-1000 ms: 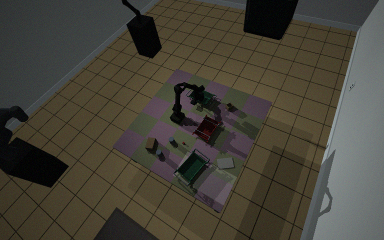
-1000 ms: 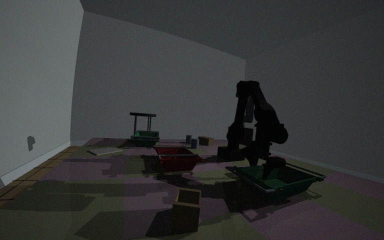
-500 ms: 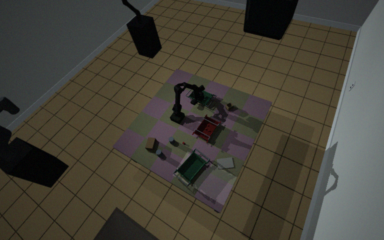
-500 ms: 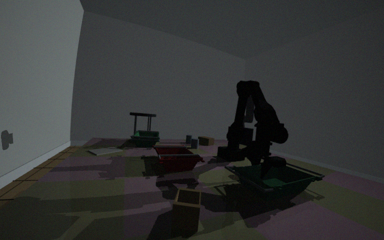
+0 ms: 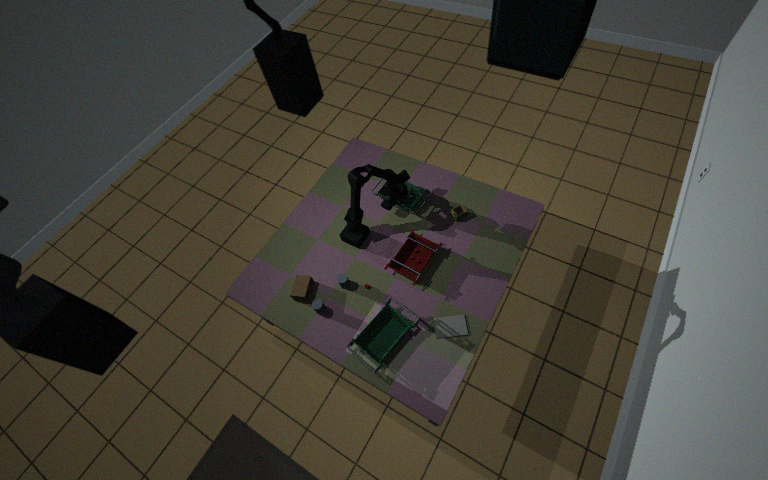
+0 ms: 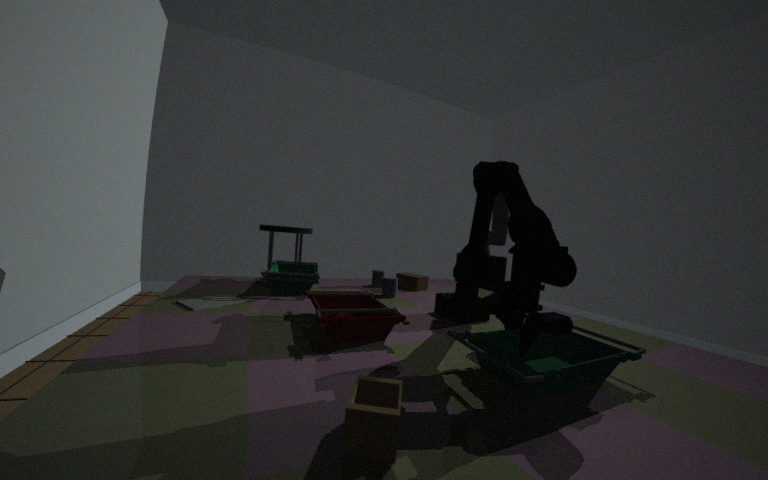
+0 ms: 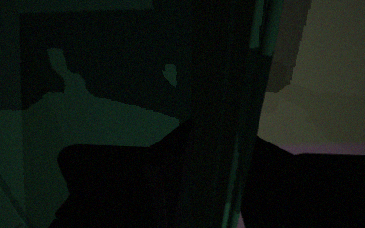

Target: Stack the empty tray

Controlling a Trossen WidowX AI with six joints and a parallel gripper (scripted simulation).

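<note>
The red tray (image 5: 426, 263) (image 6: 358, 330) stands on the mat with small dark red blocks (image 5: 418, 256) inside. Its two grey bars lie across its top, one bar (image 5: 424, 241) near one end and the other bar (image 5: 404, 268) near the other. The empty green tray (image 5: 417, 195) (image 6: 584, 380) stands upright on the mat, on the far side of the arm in the top view. My gripper (image 5: 393, 201) (image 6: 522, 343) (image 7: 207, 125) points down and is shut on this tray's side wall, one finger inside and one outside. The outer finger is hidden in the exterior view.
Another green tray (image 5: 383, 333) (image 6: 290, 286) stands beyond the red one, near a pale flat plate (image 5: 452, 326) (image 6: 215, 303). Two grey-blue cylinders and a brown block (image 5: 302, 286) (image 6: 412, 281) stand off to one side. An open wooden box (image 5: 458, 212) (image 6: 373, 428) stands near the held tray.
</note>
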